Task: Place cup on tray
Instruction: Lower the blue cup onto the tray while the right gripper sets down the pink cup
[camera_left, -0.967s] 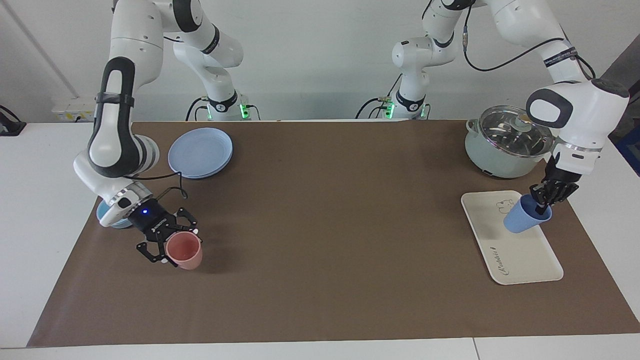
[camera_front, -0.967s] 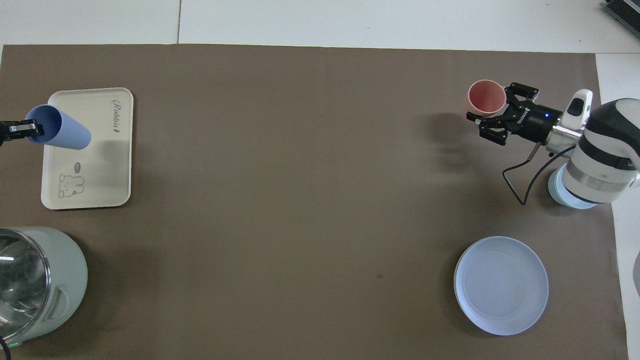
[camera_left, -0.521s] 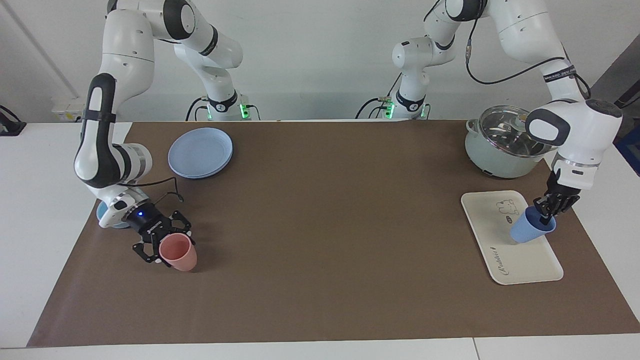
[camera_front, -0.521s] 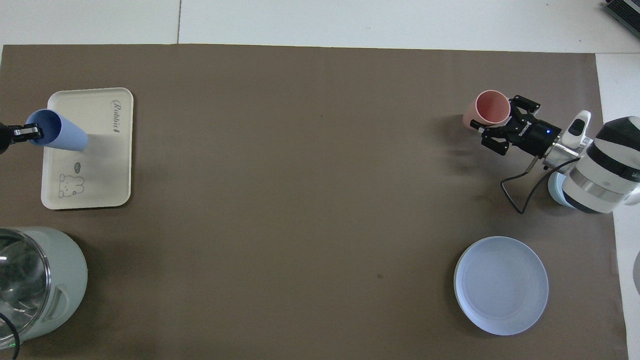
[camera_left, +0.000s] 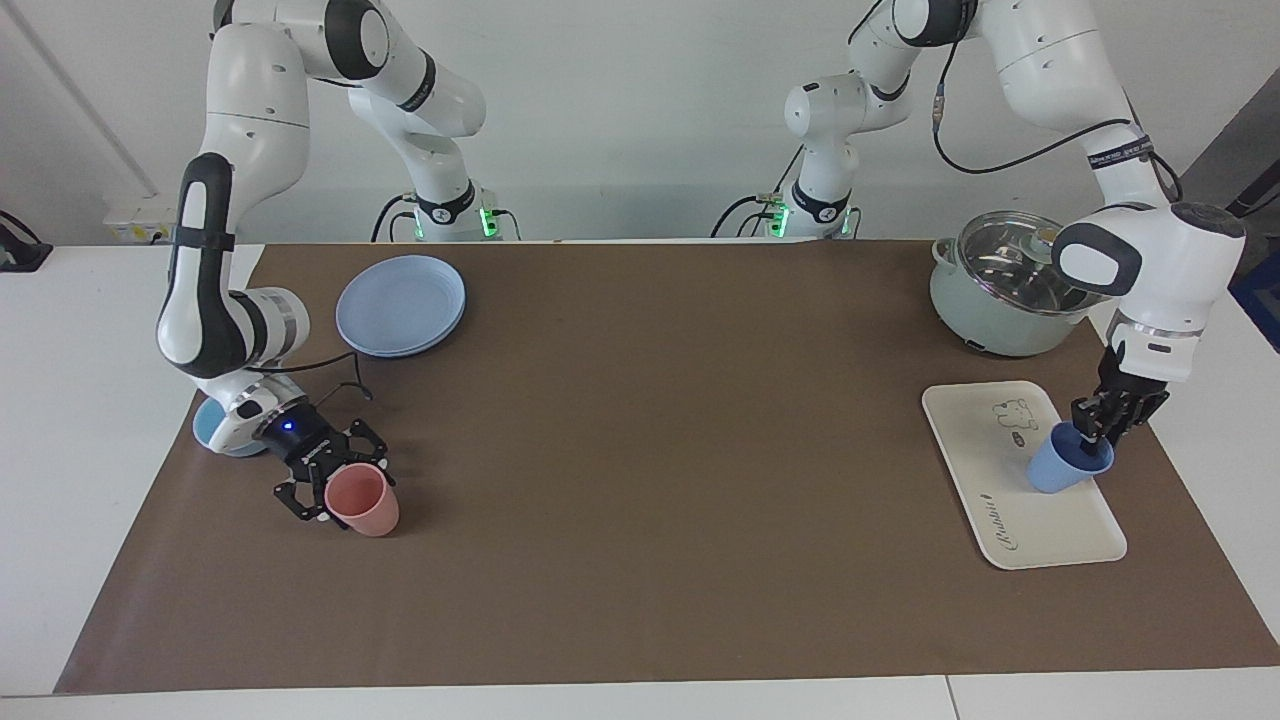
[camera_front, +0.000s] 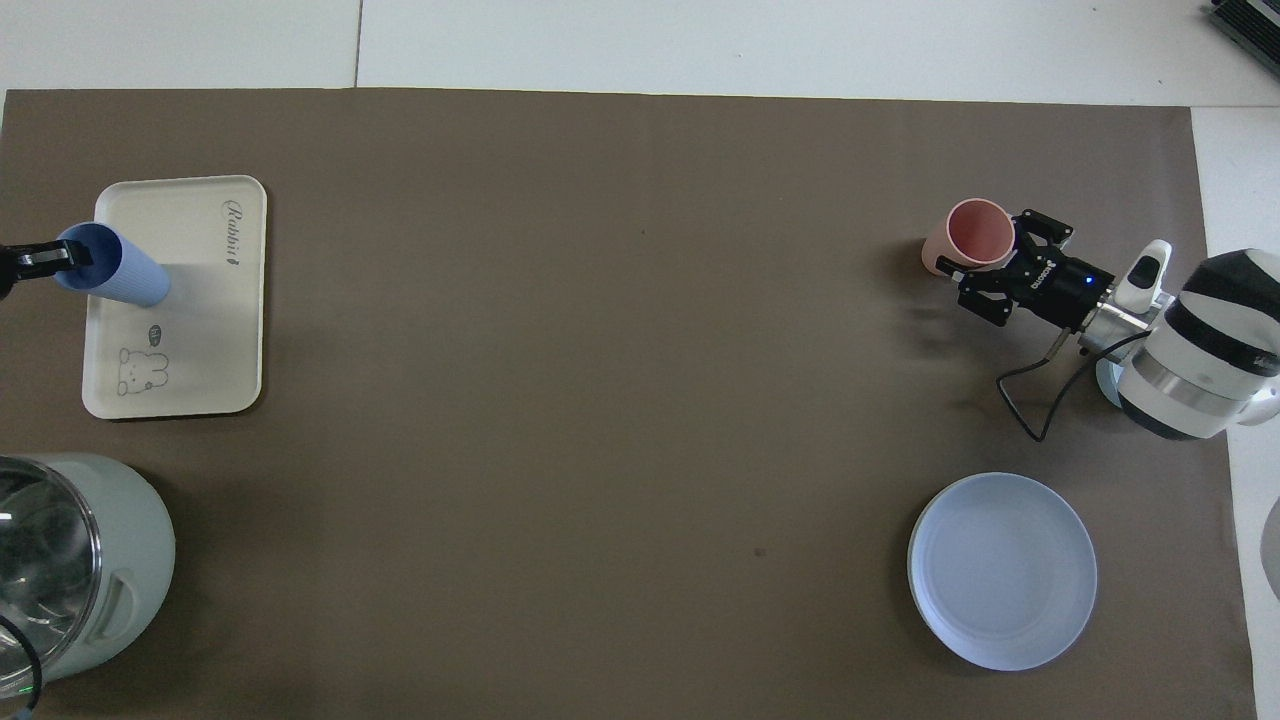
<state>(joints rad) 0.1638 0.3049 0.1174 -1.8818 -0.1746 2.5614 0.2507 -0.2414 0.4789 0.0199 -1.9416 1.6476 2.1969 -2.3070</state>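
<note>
Left claw (camera_left: 1098, 437): opening on cup rim.
Cup (camera_left: 1066, 468): tilted, base on tray (camera_left: 1010, 520), by worktop (camera_left: 640, 480) edge at left arm's end.
Right claw (camera_left: 322, 478): fingers spread around pink cup (camera_left: 364, 503); grip cannot tell.

Pink tumbler (camera_left: 363, 502), blue plate (camera_left: 401, 304), lidded pot (camera_left: 1003, 285).

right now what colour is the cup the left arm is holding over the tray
Periwinkle blue, plain with no pattern. The cup shows best in the overhead view, over the cream tray.
</note>
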